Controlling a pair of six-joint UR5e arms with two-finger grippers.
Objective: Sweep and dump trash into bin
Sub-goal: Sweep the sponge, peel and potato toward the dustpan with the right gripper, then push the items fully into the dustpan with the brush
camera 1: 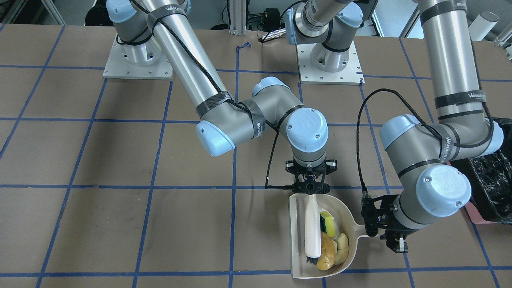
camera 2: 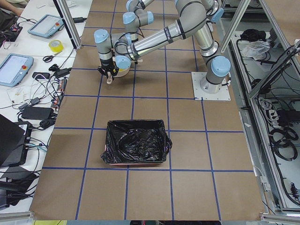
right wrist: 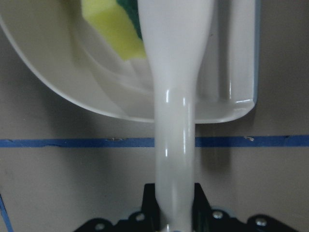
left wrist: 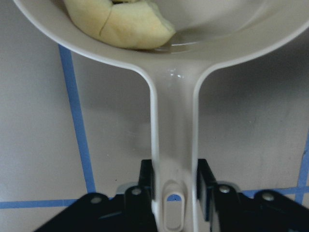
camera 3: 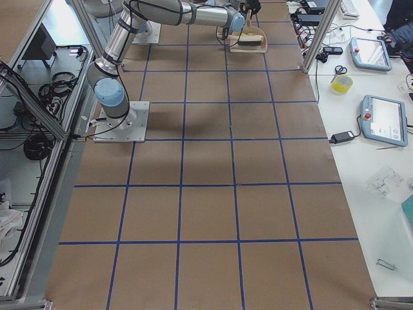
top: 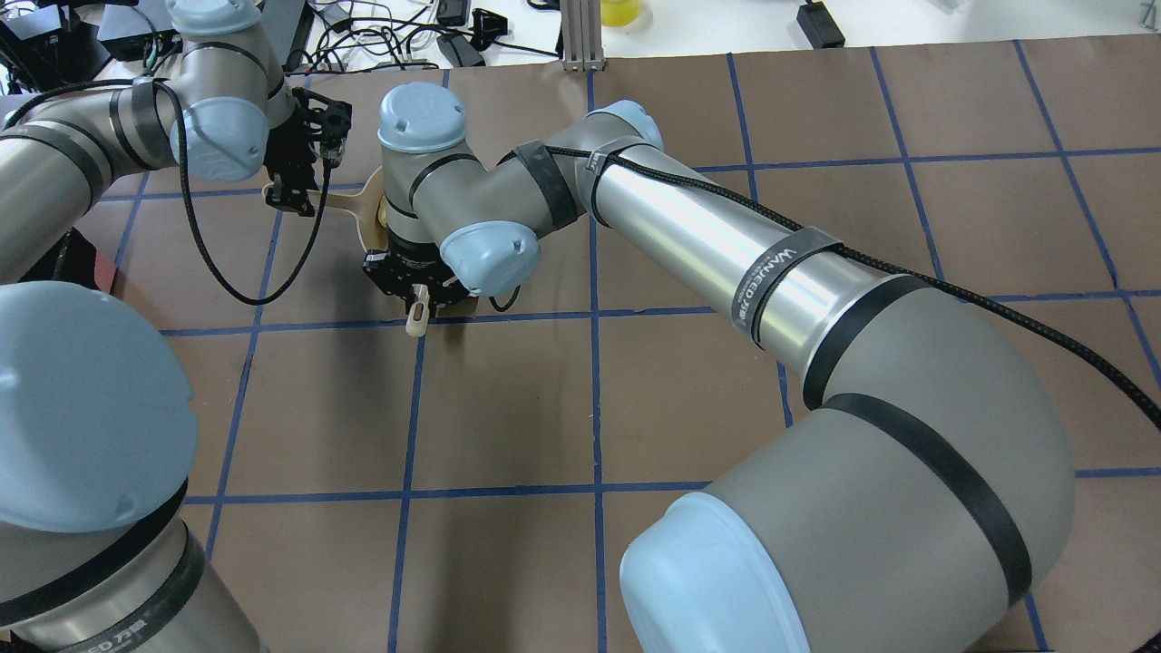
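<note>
The 2 arms reach forward close together, left gripper [left wrist: 175,176] and right gripper [right wrist: 174,195] fingers clamped.

Trash [camera 1: 327,248] in dustpan [camera 1: 298,240], brush [camera 1: 312,228] lying over it, bin [camera 2: 136,145] well apart on table [camera 1: 120,224]

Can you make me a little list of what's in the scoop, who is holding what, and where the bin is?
in the dustpan: sponge, potato lump, pale slice
left gripper: jaws shut on the dustpan handle
right gripper: jaws shut on the brush
bin: on the robot's left, apart from the dustpan, no trash seen inside
</note>
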